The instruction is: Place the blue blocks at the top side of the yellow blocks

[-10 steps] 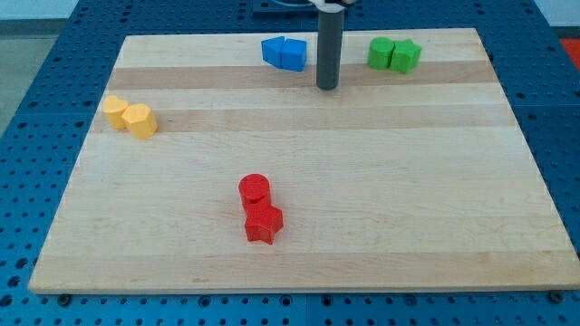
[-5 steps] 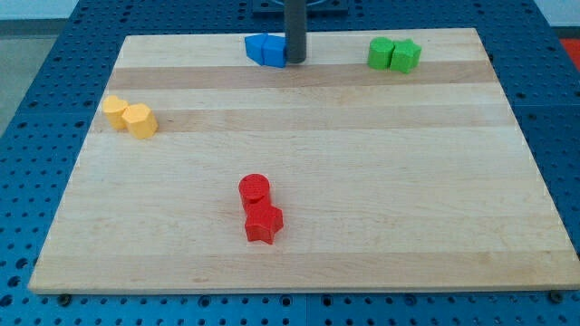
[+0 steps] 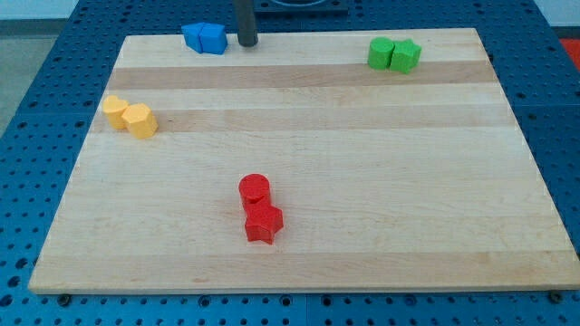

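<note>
Camera view: my tip (image 3: 246,43) is standing at the far edge of the table (image 3: 299,263), just right of the blue pair (image 3: 205,38), a small gap showing between them. There is no claw here, only the rod, so it is holding nothing. The blue pair is sitting far-left of centre; the yellow pair (image 3: 130,118) is lying near the left edge, nearer and further left. I am judging the blues need pushing left along the far edge, slowly, with contact centred so both travel together. Green pair (image 3: 393,54) and red pair (image 3: 259,209) are lying well apart
</note>
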